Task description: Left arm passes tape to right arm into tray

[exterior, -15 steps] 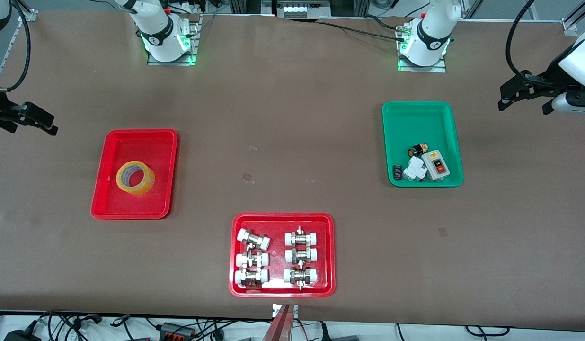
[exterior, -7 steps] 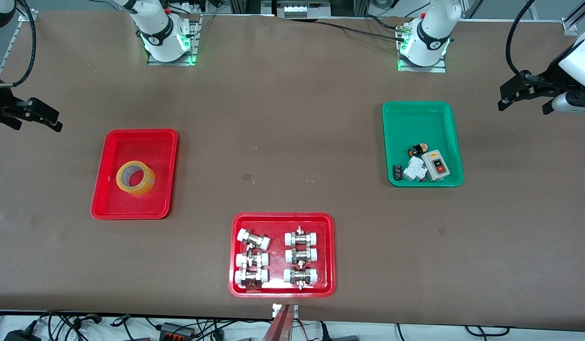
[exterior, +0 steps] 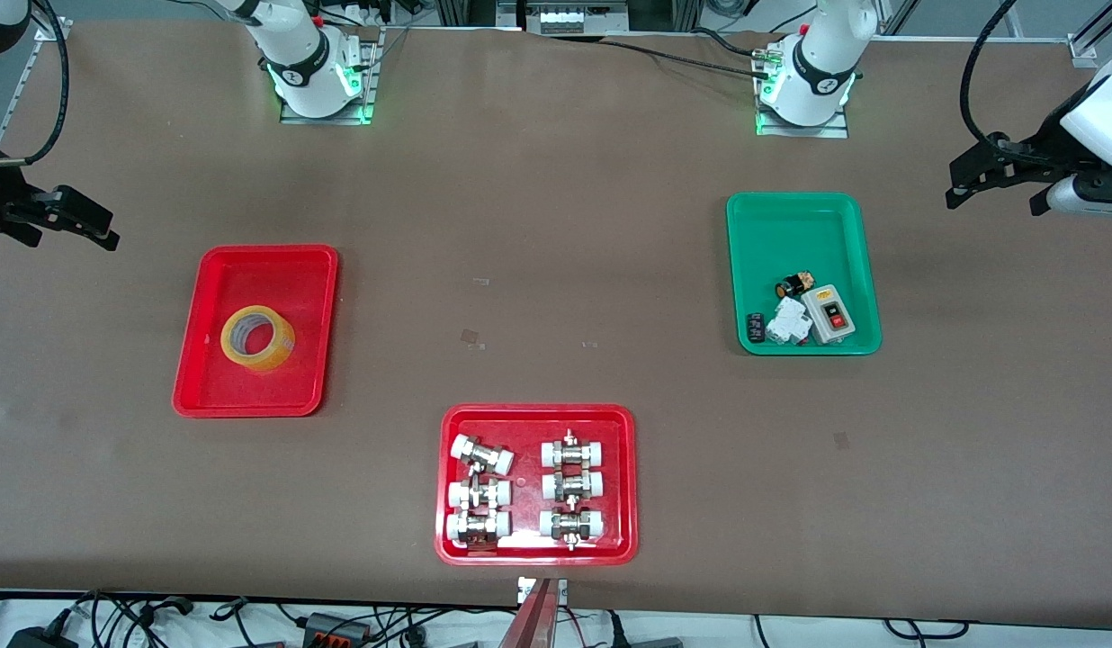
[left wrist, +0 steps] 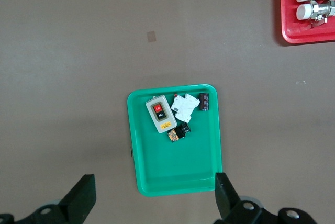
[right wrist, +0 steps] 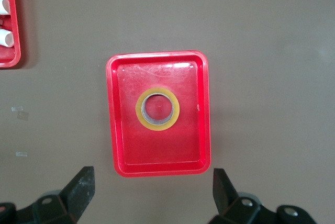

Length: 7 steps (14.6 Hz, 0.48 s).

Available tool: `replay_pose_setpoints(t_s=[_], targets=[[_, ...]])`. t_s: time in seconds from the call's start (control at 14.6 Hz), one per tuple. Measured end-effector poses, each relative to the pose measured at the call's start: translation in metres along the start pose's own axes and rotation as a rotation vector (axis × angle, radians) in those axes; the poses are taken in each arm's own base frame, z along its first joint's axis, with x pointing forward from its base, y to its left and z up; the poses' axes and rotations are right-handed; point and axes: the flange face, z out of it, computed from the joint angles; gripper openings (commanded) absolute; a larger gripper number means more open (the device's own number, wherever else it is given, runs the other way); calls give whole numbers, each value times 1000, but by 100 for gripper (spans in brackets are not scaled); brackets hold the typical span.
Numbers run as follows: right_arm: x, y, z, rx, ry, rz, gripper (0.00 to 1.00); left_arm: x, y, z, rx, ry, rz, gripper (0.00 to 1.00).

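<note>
The yellow tape [exterior: 257, 338] lies flat in the plain red tray [exterior: 277, 270], toward the right arm's end of the table. In the right wrist view the tape [right wrist: 140, 110] sits in the middle of the tray [right wrist: 157, 150]. My right gripper [exterior: 66, 229] is open and empty, raised over bare table beside that tray, at the table's end; it also shows in the right wrist view [right wrist: 151, 192]. My left gripper [exterior: 992, 184] is open and empty, raised over the table's other end, beside the green tray; it also shows in the left wrist view [left wrist: 152, 203].
A green tray [exterior: 794, 225] holding a switch box and small electrical parts lies toward the left arm's end, also in the left wrist view [left wrist: 133, 145]. A red tray [exterior: 538, 412] with white-capped metal fittings lies nearest the front camera, mid-table.
My right gripper has shifted slightly and turned a little, then held still. The tape, the trays and the left arm have not moved.
</note>
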Motion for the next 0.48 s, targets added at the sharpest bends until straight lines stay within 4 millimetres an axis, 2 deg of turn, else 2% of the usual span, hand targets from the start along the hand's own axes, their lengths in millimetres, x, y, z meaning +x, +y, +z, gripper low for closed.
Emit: replay_pose_setpoints(t_s=[0.48], targets=[[0, -2, -1, 0, 2, -4, 100, 0, 0, 0, 0, 0, 0, 100]])
